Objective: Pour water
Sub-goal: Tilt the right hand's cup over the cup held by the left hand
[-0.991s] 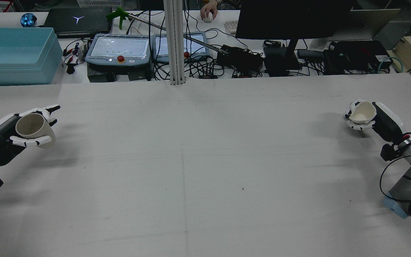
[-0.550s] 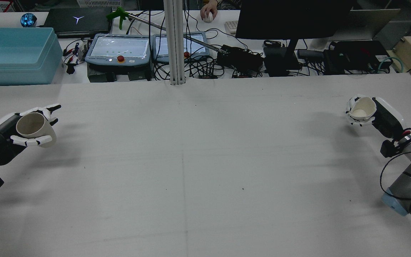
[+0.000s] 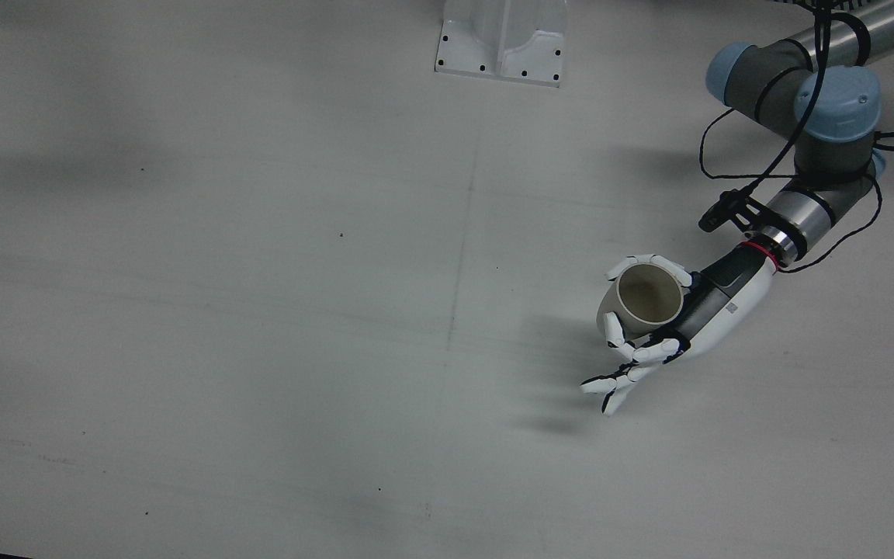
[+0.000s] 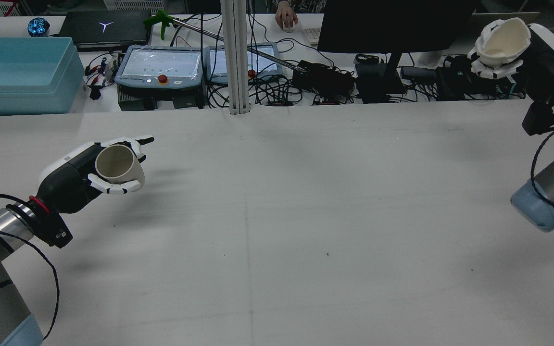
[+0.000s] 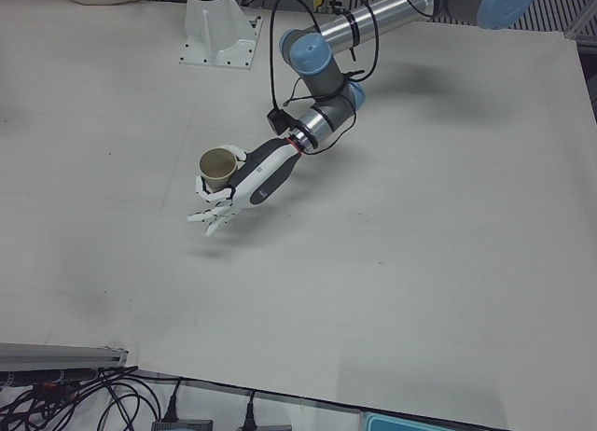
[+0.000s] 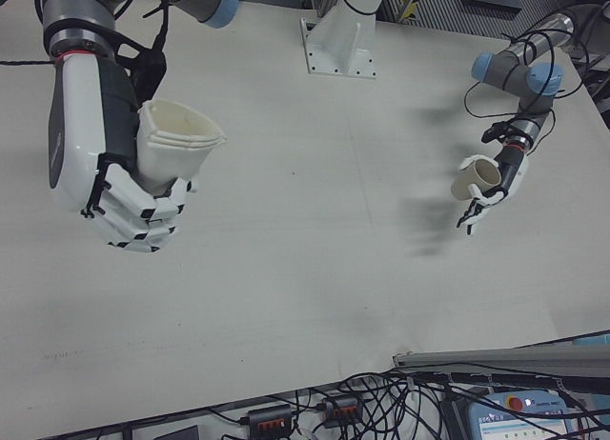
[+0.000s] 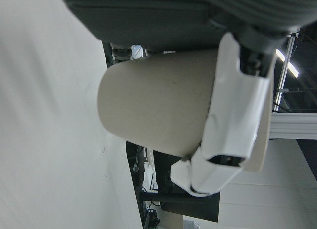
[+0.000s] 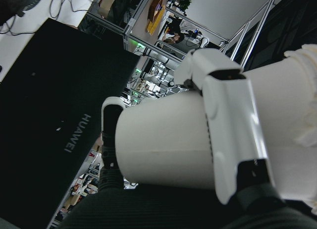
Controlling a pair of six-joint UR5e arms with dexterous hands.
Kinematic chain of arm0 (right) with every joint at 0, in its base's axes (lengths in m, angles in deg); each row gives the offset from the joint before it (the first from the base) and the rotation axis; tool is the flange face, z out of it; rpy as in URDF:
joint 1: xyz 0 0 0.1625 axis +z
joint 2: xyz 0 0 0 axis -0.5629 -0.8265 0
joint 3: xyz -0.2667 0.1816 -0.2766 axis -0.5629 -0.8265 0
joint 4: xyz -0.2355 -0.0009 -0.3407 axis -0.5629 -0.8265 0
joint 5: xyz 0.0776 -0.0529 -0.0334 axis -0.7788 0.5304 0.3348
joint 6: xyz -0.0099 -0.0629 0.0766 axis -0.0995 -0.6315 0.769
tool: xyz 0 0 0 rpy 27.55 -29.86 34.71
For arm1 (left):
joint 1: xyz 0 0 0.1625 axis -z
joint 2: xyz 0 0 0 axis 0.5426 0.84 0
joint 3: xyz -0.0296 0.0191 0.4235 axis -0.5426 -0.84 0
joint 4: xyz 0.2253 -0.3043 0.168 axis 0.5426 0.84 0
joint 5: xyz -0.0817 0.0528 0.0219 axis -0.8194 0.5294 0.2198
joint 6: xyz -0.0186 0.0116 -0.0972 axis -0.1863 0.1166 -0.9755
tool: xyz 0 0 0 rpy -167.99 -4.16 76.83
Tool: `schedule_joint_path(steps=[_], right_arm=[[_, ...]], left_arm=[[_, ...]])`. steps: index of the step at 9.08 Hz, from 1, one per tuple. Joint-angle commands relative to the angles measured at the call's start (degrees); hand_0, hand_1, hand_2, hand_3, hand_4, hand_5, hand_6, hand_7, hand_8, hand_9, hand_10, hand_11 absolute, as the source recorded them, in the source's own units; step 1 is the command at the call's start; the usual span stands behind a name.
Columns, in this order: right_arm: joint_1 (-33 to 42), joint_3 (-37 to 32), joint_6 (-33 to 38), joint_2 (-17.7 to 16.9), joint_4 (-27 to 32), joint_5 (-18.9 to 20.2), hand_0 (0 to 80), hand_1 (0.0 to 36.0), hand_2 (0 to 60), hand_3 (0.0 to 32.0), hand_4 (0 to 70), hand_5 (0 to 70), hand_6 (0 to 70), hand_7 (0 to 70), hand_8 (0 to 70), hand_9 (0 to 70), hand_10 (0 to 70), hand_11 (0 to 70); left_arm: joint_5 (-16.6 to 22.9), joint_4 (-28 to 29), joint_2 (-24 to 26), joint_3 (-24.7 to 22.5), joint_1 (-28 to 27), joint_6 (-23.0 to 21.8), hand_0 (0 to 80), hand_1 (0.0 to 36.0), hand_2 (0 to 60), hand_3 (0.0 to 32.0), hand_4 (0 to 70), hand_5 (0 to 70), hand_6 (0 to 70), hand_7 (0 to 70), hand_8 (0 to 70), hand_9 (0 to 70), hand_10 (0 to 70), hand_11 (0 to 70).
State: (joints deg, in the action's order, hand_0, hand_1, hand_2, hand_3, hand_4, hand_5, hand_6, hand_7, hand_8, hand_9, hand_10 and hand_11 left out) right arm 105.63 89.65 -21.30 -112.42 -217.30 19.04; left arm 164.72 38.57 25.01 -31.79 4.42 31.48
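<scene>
Front view: the left hand (image 3: pixel 668 326) at 4 o'clock, fingers wrapped around a beige cup (image 3: pixel 642 301) held above the white table (image 3: pixel 261 310), mouth facing up.

Rear view: the right hand (image 4: pixel 522 50) at 1 o'clock, raised high, fingers closed around a white cup (image 4: pixel 502 41); the left hand sits at 9 o'clock.

Right-front view: the white cup's rim looks crumpled, at 10 o'clock.
</scene>
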Motion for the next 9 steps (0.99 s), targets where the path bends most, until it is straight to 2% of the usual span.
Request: schedule_joint_path(steps=[1, 2, 3, 6, 7, 8, 9], right_arm=[[-4.97, 4.36, -18.14, 11.68, -5.59, -1.64, 80.0, 36.0, 60.0, 0.0, 32.4, 70.0, 51.6, 67.7, 36.7, 47.3, 33.9, 52.2], [-9.36, 5.06, -23.23, 12.75, -5.94, -5.23, 80.0, 36.0, 60.0, 0.0, 35.1, 70.0, 52.5, 69.0, 36.5, 47.3, 33.0, 51.0], [-15.67, 6.37, -31.55, 13.11, -6.21, -8.48, 80.0, 36.0, 60.0, 0.0, 37.0, 70.0, 52.9, 70.0, 36.1, 47.3, 31.9, 49.6], [-34.49, 6.74, -54.06, 17.49, -5.43, -22.97, 80.0, 36.0, 60.0, 0.0, 32.7, 70.0, 47.9, 63.8, 33.6, 44.6, 30.5, 47.9], [-38.55, 6.3, -57.35, 17.59, -4.46, -27.8, 80.0, 36.0, 60.0, 0.0, 29.2, 70.0, 44.8, 59.2, 32.3, 43.1, 29.8, 47.1], [-41.11, 6.38, -61.91, 17.68, -2.71, -30.72, 80.0, 36.0, 60.0, 0.0, 26.2, 70.0, 42.9, 56.4, 31.7, 42.4, 30.0, 47.3], [-42.27, 6.47, -65.0, 17.68, -0.87, -31.97, 80.0, 36.0, 60.0, 0.0, 25.9, 70.0, 42.1, 55.7, 31.2, 42.1, 29.7, 46.9]], left_arm=[[0.07, -0.51, 9.95, 6.41, -6.6, 0.05, 64.2, 36.0, 60.0, 0.0, 33.6, 70.0, 8.7, 18.7, 0.7, 2.3, 3.4, 8.1], [0.16, -0.69, 13.55, 8.26, -6.87, 0.05, 64.1, 36.0, 60.0, 0.0, 33.8, 70.0, 8.9, 18.9, 0.7, 2.3, 3.6, 8.4], [0.16, -1.13, 16.11, 9.23, -6.88, -0.04, 63.8, 36.0, 60.0, 0.0, 34.5, 70.0, 9.4, 19.2, 0.8, 2.4, 3.7, 8.4], [0.16, -2.45, 19.2, 9.16, -6.88, -0.3, 64.6, 36.0, 60.0, 0.0, 35.2, 70.0, 10.5, 20.5, 1.1, 2.7, 3.7, 8.6], [0.16, -3.41, 21.04, 9.07, -6.88, -0.3, 66.2, 36.0, 60.0, 0.0, 35.6, 70.0, 11.0, 21.0, 1.2, 2.8, 3.7, 8.6], [0.16, -4.89, 23.32, 9.24, -6.88, -0.3, 66.1, 36.0, 60.0, 0.0, 36.2, 70.0, 11.1, 21.3, 1.2, 2.8, 3.6, 8.4], [0.16, -5.61, 24.74, 9.33, -6.96, -0.13, 69.0, 36.0, 60.0, 0.0, 36.4, 70.0, 11.3, 21.1, 1.2, 2.8, 3.7, 8.6]])
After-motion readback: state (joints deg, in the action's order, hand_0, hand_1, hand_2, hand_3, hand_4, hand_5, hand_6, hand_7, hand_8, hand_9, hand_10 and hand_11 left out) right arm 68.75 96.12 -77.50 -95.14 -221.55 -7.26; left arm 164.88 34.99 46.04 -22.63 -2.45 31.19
